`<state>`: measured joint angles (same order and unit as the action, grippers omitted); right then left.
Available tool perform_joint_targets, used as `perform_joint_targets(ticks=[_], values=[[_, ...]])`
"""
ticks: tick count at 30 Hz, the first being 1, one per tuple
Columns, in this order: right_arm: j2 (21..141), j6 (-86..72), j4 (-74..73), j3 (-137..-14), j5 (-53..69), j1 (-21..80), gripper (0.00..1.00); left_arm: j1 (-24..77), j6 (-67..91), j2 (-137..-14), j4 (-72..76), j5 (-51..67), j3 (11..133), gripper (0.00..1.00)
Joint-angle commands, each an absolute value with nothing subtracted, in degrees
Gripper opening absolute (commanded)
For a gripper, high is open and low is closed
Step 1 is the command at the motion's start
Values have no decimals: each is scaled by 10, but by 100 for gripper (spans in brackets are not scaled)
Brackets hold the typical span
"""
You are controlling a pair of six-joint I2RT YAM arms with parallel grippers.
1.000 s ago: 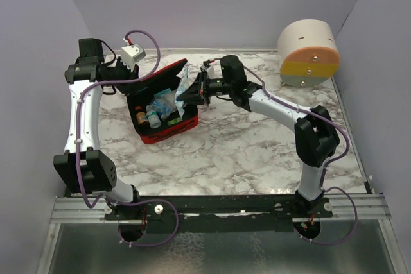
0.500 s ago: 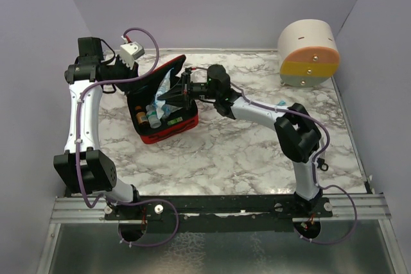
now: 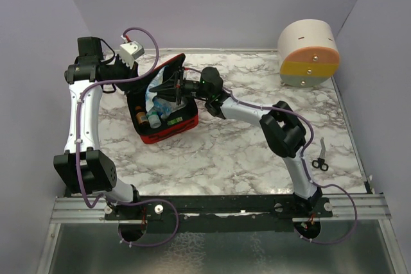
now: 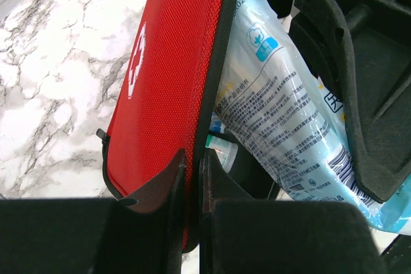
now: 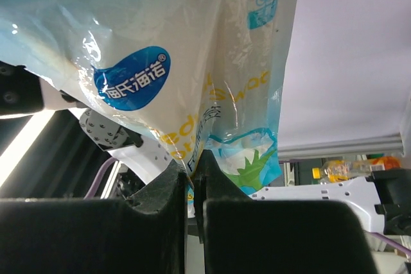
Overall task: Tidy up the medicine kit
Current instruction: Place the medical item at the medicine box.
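Observation:
The medicine kit (image 3: 168, 125), a red zippered case with a black inside, lies open left of centre. Its lid (image 4: 173, 62), red with a white cross, stands upright, and my left gripper (image 4: 192, 166) (image 3: 144, 79) is shut on the lid's edge. My right gripper (image 5: 192, 166) (image 3: 177, 88) is shut on a pale blue plastic packet (image 5: 160, 43) (image 4: 282, 113), which hangs over the open kit, close against the inside of the lid. Small bottles (image 3: 151, 117) lie inside the case.
A round cream, orange and yellow drawer container (image 3: 308, 52) stands at the back right. Black scissors (image 3: 319, 160) lie on the marble table (image 3: 244, 152) near the right edge. Purple walls enclose the table on three sides.
My right arm has swung a little left and carried the packet farther across the kit's open inside. The scissors at the right now show. The left arm has stayed put.

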<state>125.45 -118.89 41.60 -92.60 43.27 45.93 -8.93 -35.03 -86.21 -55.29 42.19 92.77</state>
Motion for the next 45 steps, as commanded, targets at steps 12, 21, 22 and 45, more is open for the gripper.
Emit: perform_joint_targets(ticks=[12,21,22,45], values=[[1295,-1319,447,-987,385,468,1,-91,-352,-857,-544,406,918,0],[1268,-1323,439,-959,379,474,1,-92,-358,-857,-543,402,916,0],[1265,-1321,437,-957,379,475,1,-92,-359,-856,-544,401,915,0],[1174,-1310,451,-841,345,475,1,-92,-374,-849,-544,389,908,0]])
